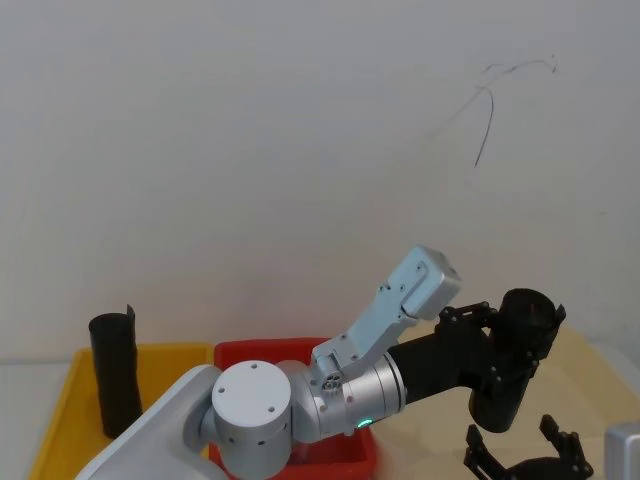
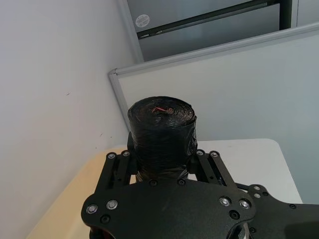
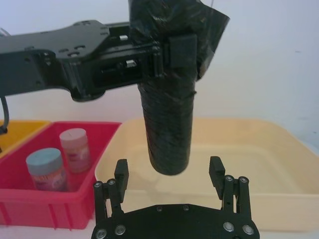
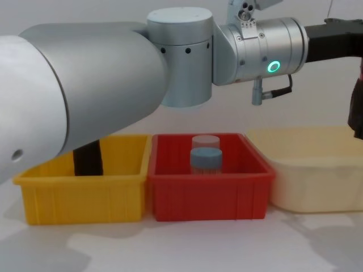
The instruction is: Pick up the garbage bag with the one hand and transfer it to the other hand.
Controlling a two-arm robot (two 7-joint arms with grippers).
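Garbage bag [image 3: 167,134]: black film rolled into a cylinder, hanging upright in the air above the cream tray [image 3: 259,149], touching nothing under it.
Left gripper [image 3: 164,54]: reaching across over the cream tray on the silver arm with the green ring, fingers clamped around the upper part of the garbage bag; a loose flap of film is sticking out above the grip.
Right gripper [image 3: 168,167]: waiting over the cream tray, just in front of the garbage bag, fingers spread wide and pointing forward; both pads are standing clear of the film, holding nothing.
Alignment: from the right wrist, the bag's lower end is lining up between the two spread fingers; whether it is sitting level with the tips or slightly above them, I cannot tell.
Red bin [image 4: 210,195]: sitting just beside the cream tray, holding two jars [image 3: 47,169]; not in play.
Yellow bin [image 4: 79,192]: lying beyond the red bin from the cream tray, holding a second black roll [image 1: 115,375]; untouched.
Progress: pick-up looks done, the bag being lifted and brought to the meeting point.
Remaining: the right fingers closing on the free lower half, the left letting go.
Watch: slick film, so a firm grip is needed before any release.
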